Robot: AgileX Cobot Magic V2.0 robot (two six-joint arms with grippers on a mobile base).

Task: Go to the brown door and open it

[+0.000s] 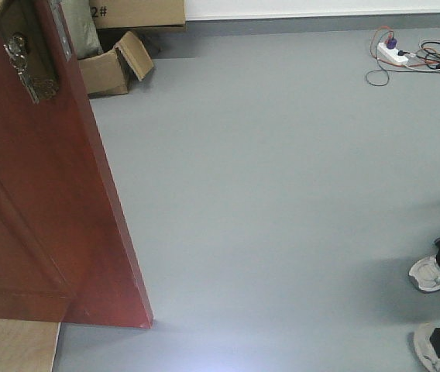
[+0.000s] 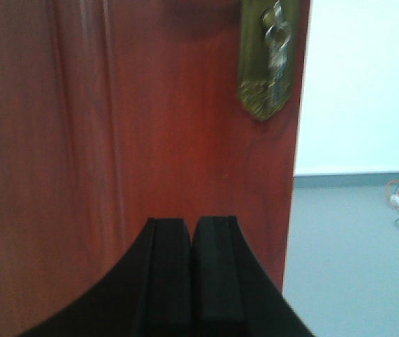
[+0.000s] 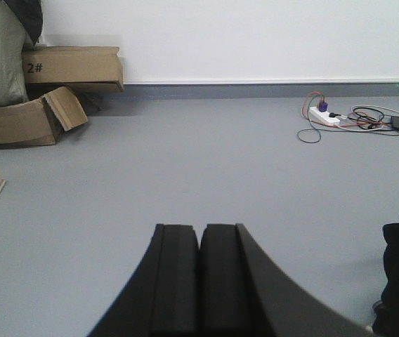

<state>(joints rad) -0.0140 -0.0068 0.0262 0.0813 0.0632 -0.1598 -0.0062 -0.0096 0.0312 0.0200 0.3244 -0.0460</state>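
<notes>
We see the left fingers pressed together, empty, just before the brown door; whether they touch it we cannot tell. Our right fingers are likewise together over bare floor. Cardboard boxes stand beyond the door's edge.

Only readable marking: "2#", black, on the side of the upper cardboard box, far ahead and left of the right gripper. Front view catches the same box at the top edge, same "2#" with the lower part visible only. Nothing legible on the brown door or its lock plate.
</notes>
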